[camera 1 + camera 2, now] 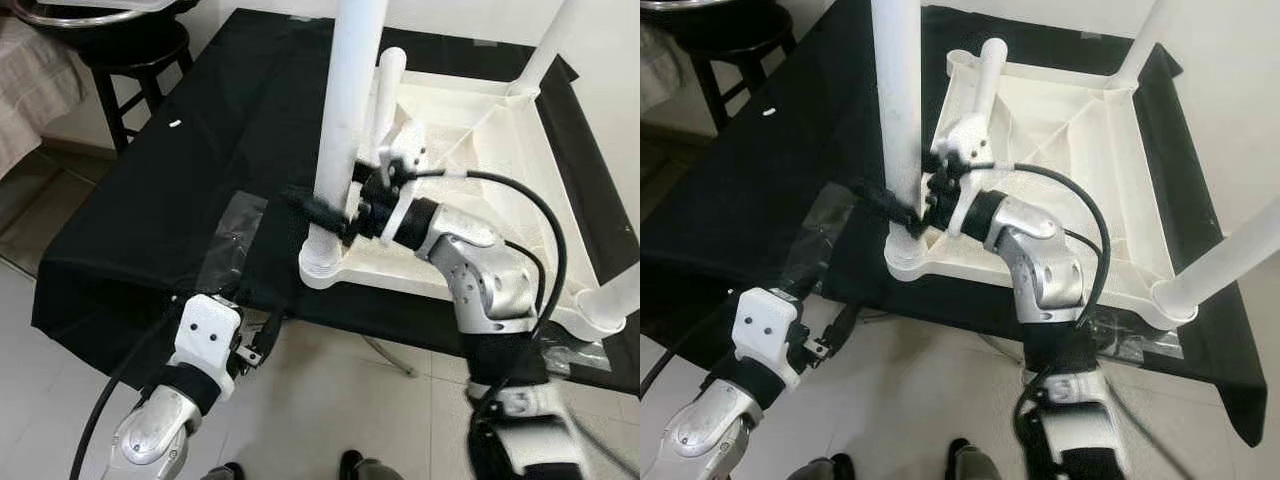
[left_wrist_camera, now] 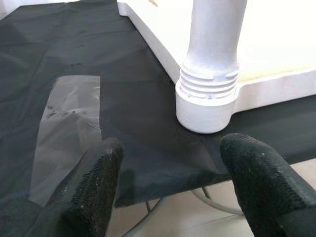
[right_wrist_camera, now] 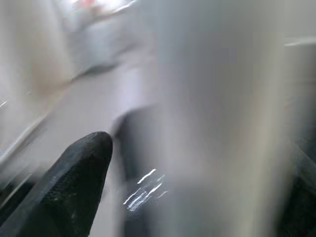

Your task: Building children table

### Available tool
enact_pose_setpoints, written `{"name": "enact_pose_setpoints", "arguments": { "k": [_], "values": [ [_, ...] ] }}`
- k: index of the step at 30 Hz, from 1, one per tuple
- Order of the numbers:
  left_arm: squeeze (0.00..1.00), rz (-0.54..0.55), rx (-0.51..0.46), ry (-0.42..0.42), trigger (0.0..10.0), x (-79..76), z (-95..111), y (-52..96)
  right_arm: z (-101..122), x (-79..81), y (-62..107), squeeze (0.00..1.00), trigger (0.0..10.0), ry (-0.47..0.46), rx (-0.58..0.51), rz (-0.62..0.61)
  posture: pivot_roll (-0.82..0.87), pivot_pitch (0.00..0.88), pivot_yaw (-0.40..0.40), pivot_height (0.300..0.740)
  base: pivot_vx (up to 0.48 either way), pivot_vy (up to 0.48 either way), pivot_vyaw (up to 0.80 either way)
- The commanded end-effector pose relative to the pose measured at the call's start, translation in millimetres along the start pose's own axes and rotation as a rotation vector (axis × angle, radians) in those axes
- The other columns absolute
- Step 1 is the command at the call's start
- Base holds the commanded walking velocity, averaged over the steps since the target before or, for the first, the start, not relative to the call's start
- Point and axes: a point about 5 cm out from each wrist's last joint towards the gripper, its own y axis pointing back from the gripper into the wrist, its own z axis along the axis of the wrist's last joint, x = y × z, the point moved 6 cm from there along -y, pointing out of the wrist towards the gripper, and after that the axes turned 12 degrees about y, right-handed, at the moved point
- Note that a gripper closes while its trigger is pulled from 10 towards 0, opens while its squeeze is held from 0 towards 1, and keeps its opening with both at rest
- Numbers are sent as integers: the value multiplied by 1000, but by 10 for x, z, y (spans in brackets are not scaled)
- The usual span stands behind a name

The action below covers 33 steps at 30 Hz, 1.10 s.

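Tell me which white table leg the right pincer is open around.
The near-left corner leg, standing upright in its socket, with the right pincer open around it low down; the other legs are untouched.

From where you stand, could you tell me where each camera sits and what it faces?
Left and right eye views: on the head, looking down at the upturned white table on black cloth; both arms show, right gripper around the near leg.
Left wrist view: along the open left gripper at that leg's threaded base.
Right wrist view: blurred, close against the same leg.
All share this leg.
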Motion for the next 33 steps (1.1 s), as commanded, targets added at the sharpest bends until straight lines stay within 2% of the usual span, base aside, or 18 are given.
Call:
{"name": "enact_pose_setpoints", "arguments": {
  "k": [1,2,3,7,8,10,11,17,22,24,25,26,27,28,30,31,32,33],
  "values": [
    [0,-4,21,-21,10000,-7,-22,55,100,152,-21,0,10000,28,-44,185,65,252,-28,740,0,0,0],
    [0,-4,21,-21,10000,-7,-22,55,100,152,-21,0,10000,28,-44,185,65,252,-28,740,0,0,0],
    [0,-2,27,-20,10000,-8,-26,90,142,78,-8,0,10000,25,-49,232,76,263,-23,740,0,0,0],
    [0,-1,31,-20,10000,-13,-27,113,182,-25,-15,0,10000,19,-58,235,86,267,-25,740,0,0,0],
    [0,-1,33,-20,10000,-16,-27,123,201,-83,-23,0,5059,14,-61,238,90,270,-26,740,0,0,0],
    [0,0,34,-20,10000,-19,-27,131,215,-118,-20,0,5059,8,-67,250,92,272,-27,740,0,0,0],
    [0,1,35,-19,10000,-20,-26,140,237,-147,-7,0,0,-1,-77,267,96,275,-28,740,0,0,0],
    [0,10,35,-17,10000,-22,-22,154,222,-194,67,0,0,-8,-66,325,96,280,-34,740,0,0,0],
    [0,12,33,-15,10000,-24,-25,145,154,-196,155,0,0,-2,-55,325,76,277,-47,740,0,0,0],
    [0,14,32,-12,10000,-32,-33,140,7,-182,253,0,0,32,-20,222,68,272,-59,740,0,0,0],
    [0,14,32,-12,10000,-32,-33,140,7,-182,253,0,0,32,-20,222,68,272,-59,740,0,0,0],
    [0,15,30,-11,10000,-35,-34,139,-52,-153,287,0,0,23,-15,161,60,271,-69,740,0,0,0],
    [0,17,28,-10,10000,-33,-29,143,-130,-17,287,0,0,-1,-22,75,54,274,-76,740,0,0,0],
    [0,17,28,-10,10000,-33,-29,143,-130,-17,287,0,0,-1,-22,75,54,274,-76,740,0,0,0],
    [0,19,26,-10,10000,-31,-24,146,-165,81,292,0,0,-20,-30,22,54,274,-76,740,0,0,0],
    [0,21,24,-11,10000,-21,-17,152,-250,241,233,0,0,-63,-23,-98,48,281,-67,740,0,0,0],
    [0,23,24,-15,10000,-3,-14,153,-616,212,277,0,0,-55,232,-505,23,282,-51,740,0,0,0],
    [0,18,24,-20,10000,6,-9,139,-747,298,418,0,0,-84,354,-791,10,279,-43,740,0,0,0]
  ]
}}
